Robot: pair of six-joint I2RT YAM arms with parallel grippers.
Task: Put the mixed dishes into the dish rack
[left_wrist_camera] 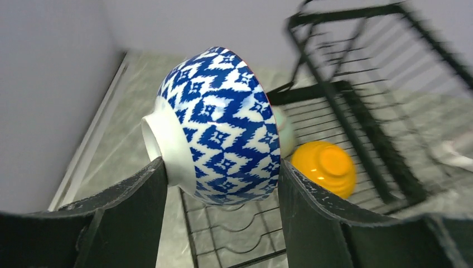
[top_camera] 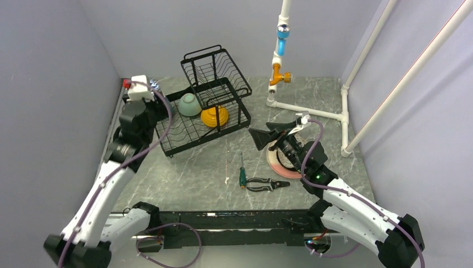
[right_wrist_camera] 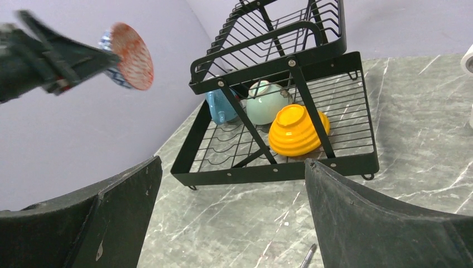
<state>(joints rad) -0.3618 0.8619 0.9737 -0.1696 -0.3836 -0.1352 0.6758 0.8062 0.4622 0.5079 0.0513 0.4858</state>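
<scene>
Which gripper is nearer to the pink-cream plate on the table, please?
Right. The right gripper hangs open by the far edge of the pink-cream plate. The left gripper is across the table at the left end of the dish rack, holding the zigzag bowl.

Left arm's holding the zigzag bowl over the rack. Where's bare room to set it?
Free: the dish rack's near-left tray wires, in front of the mint-green bowl, left of the orange bowl; the raised basket looks empty too. Crowded: beneath the basket, by both bowls and the mug.
</scene>
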